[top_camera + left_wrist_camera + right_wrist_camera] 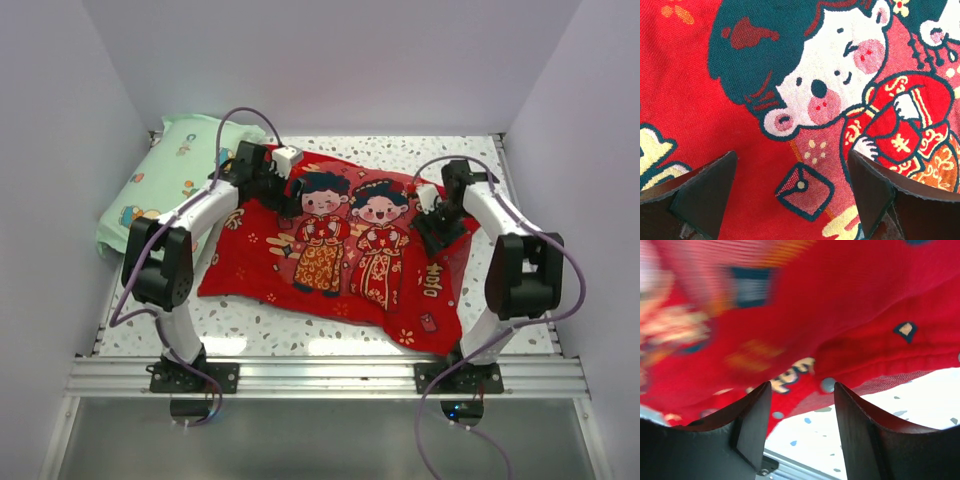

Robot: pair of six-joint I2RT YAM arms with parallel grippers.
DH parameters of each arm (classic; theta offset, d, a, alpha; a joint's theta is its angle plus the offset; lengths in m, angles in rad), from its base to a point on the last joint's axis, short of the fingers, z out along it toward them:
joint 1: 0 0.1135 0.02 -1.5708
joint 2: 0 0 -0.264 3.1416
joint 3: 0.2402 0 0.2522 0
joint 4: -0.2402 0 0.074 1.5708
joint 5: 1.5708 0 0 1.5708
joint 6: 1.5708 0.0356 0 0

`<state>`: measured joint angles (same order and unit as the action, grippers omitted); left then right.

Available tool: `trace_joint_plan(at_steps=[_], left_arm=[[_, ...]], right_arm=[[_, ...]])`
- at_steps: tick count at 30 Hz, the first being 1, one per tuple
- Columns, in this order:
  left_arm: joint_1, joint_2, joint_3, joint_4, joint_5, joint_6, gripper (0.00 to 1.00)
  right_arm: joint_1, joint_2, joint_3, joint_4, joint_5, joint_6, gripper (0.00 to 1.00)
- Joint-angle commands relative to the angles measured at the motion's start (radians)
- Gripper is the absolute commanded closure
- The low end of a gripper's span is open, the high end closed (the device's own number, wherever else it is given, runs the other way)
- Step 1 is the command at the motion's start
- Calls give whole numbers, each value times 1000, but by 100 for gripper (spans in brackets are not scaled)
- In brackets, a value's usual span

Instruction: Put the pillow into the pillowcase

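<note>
Pillowcase (pixel 340 260): red woven cloth, printed side up, spread across the middle of the table (pixel 300 325). It lies flat and slightly rumpled.

Pillow: its mint-green cover shows in the top view. Still outside the case.

Left fingers (pixel 705 192): spread, hovering just above the print at the far-left corner, pinching nothing.

Right fingers (pixel 752 415): spread at the case's right edge, nothing between them. A folded hem shows there, with a thinner, see-through red strip below it and speckled table beyond.

Step, as I judge it: early, spreading the empty case. The next move calls for a shallow pinch on the hem alone and a gentle tug; the weave is soft and will bunch.

Mint-green pillow (pixel 170 170): far left, still to go into the case.
</note>
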<state>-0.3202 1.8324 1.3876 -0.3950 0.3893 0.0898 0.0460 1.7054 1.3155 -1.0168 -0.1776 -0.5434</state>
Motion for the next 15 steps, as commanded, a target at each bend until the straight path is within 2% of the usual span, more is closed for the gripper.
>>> trace_joint_plan(at_steps=[1,8,11,15], left_arm=[[4,-27,4,45,-1,22,5],[6,-68,-79,82,8,27,4],[6,-73,-99,99,16,10,4],[7,-82,-116,120,22,-2,4]], right_arm=[[-23,72,-33,95,157,6,44],[-141,4,60,-38,43,62,38],[-173,-30,59,-87,-6,91,38],[-204,37,70,-161,-112,123,42]])
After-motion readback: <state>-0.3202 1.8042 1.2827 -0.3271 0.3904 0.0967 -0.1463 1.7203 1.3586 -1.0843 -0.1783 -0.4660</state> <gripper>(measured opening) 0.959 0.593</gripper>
